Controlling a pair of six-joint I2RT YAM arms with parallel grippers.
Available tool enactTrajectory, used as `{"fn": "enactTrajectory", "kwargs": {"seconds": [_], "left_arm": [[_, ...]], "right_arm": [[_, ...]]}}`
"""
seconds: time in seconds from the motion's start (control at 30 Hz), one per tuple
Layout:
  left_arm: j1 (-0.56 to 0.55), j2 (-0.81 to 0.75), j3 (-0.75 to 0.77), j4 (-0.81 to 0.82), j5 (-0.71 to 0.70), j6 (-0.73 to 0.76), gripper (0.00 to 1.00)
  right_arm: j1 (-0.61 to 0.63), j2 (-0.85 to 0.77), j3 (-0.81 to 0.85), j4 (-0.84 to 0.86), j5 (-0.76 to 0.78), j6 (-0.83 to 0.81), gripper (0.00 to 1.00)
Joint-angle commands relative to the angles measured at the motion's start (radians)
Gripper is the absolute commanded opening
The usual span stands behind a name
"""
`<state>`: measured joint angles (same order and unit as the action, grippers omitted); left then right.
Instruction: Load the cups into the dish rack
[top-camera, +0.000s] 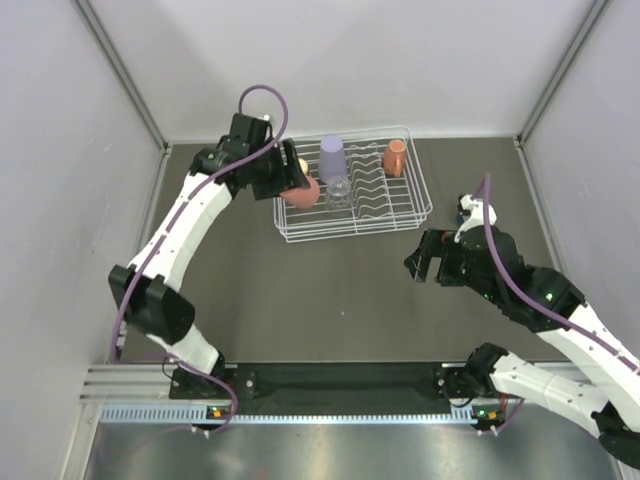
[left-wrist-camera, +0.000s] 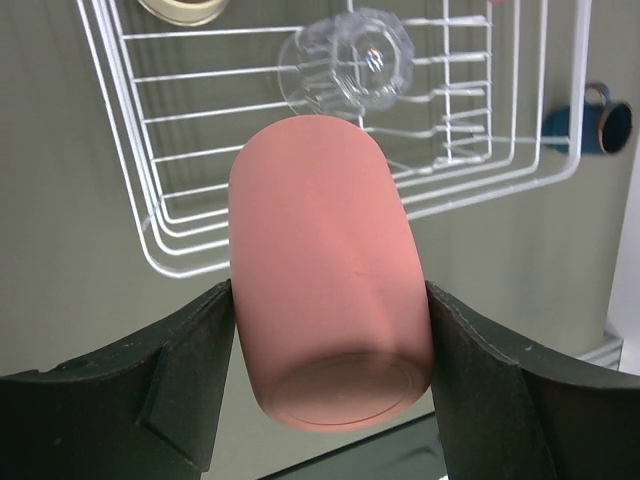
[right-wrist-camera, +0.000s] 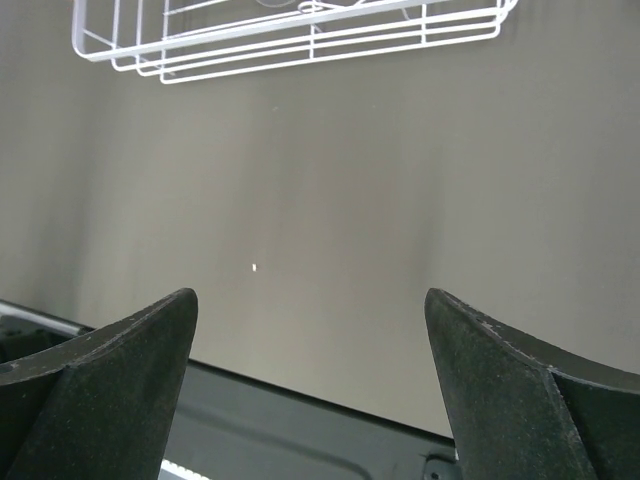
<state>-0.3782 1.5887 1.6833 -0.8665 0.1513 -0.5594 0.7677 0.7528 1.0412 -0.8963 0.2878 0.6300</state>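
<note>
My left gripper is shut on the plain pink tumbler, holding it over the near left corner of the white wire dish rack. In the left wrist view the tumbler has its base toward the camera and both fingers pressed on its sides. In the rack stand the upturned lavender tumbler, the shiny cup and the salmon-pink mug. The dark blue mug sits on the table right of the rack. My right gripper is open and empty, near the rack's right end.
The rack's wires lie just beyond the tumbler, with the shiny cup behind it. A cream round rim shows at the rack's far corner. The right wrist view shows bare table and the rack's edge. Grey walls surround the table.
</note>
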Motion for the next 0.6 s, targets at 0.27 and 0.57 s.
{"fn": "enactTrajectory", "kwargs": {"seconds": [0.27,0.57], "left_arm": [[0.013,0.215,0.193,-0.083,-0.191,-0.152,0.00],[0.018,0.336,0.230,-0.101,-0.234,-0.258,0.00]], "right_arm": [[-0.013,-0.006,-0.026,-0.013,0.045,-0.044,0.96],[-0.019,-0.027,-0.036,-0.018,0.050,-0.053,0.96]]}}
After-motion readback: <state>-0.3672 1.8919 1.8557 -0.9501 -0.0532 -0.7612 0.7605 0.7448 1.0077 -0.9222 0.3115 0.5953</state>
